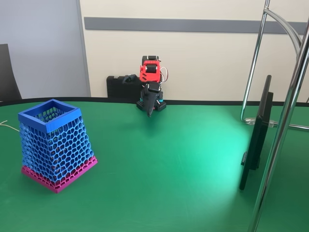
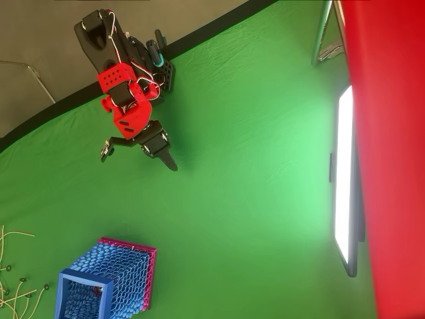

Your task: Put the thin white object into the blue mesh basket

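The blue mesh basket (image 1: 54, 145) stands upright on its magenta base at the front left of the green table, and in the overhead view the basket (image 2: 116, 278) sits at the bottom left. My red and black arm is folded at the table's far edge. Its gripper (image 1: 150, 114) points down just above the cloth, far from the basket, with the jaws together and nothing between them. In the overhead view the gripper (image 2: 170, 163) is a single dark tip. The thin white object is out of view.
A dark screen (image 1: 256, 137) stands edge-on at the right, beside chrome stand tubes (image 1: 254, 63). A black box (image 1: 118, 86) sits behind the arm. Thin pale wires (image 2: 14, 234) lie on the table's left side. A red bar (image 2: 392, 133) covers the overhead view's right side.
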You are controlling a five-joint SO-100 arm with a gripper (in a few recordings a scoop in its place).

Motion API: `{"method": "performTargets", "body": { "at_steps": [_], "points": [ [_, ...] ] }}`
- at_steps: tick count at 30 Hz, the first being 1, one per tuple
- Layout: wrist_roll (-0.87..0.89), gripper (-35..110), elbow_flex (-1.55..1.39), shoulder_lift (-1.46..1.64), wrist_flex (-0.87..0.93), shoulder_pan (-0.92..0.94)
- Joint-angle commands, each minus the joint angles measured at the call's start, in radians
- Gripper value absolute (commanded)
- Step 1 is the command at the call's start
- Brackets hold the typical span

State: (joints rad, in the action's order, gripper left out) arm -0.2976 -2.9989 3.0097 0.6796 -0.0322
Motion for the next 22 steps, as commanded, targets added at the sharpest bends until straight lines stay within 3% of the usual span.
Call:
{"method": "performTargets", "body": {
  "at_steps": [1, 10, 22],
  "points": [
    [0.015, 1, -0.018, 0.060, 0.026, -0.017],
    [-0.043, 1, -0.066, 0.267, 0.192, -0.060],
    [-0.055, 3, -0.078, 0.314, 0.218, -0.061]
  ]
}}
